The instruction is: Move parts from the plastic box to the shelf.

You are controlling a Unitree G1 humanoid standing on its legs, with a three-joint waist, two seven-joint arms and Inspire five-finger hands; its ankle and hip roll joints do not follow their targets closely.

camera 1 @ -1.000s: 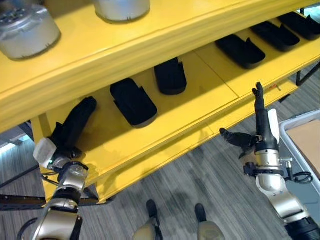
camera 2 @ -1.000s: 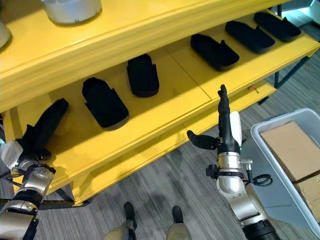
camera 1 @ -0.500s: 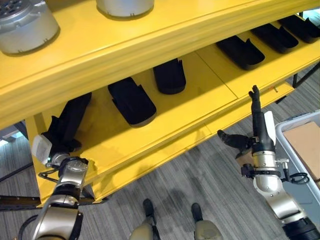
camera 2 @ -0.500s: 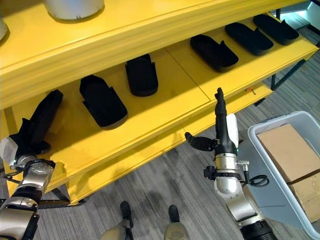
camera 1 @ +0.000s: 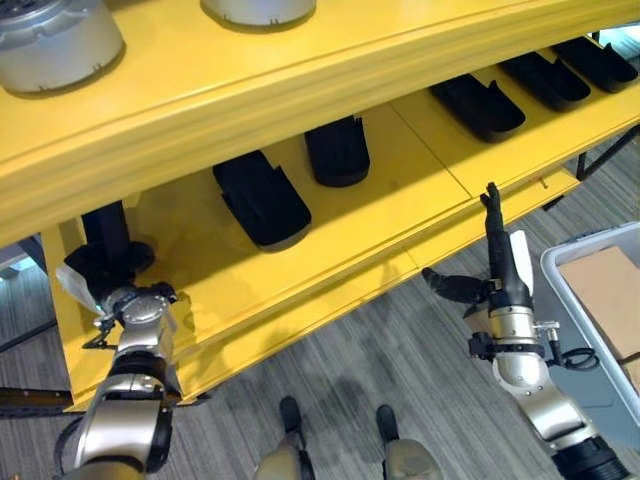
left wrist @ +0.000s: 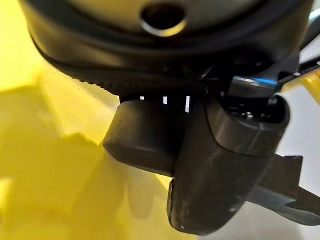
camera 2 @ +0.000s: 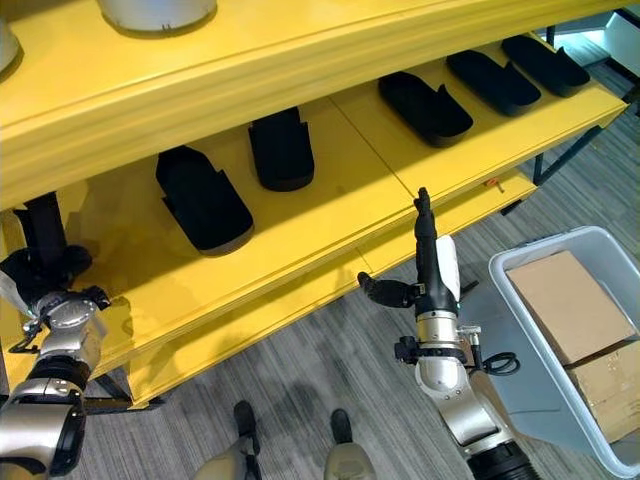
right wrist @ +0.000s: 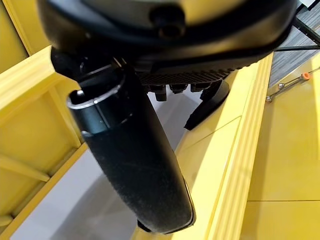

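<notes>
My left hand (camera 1: 112, 270) is at the far left of the yellow shelf's lower board (camera 1: 400, 190), shut on a black part (camera 1: 105, 224) that stands upright under the upper board. In the left wrist view the thumb (left wrist: 225, 165) presses against that dark part (left wrist: 140, 140). Several more black parts lie along the board, the nearest two (camera 1: 262, 200) (camera 1: 337, 150) just to the right. My right hand (camera 1: 503, 285) is open below the shelf's front edge, fingers straight up and thumb out, holding nothing. The grey plastic box (camera 2: 545, 245) sits on the floor at the right.
Cardboard boxes (camera 2: 560, 305) fill the plastic box. Two metal cylinders (camera 1: 55, 40) (camera 1: 260, 10) stand on the upper board, which overhangs the lower one. Grey plank floor lies in front of the shelf.
My left hand has swung the black part from leaning right to upright, further left under the upper board. My right hand has drifted a little left and down, still open.
</notes>
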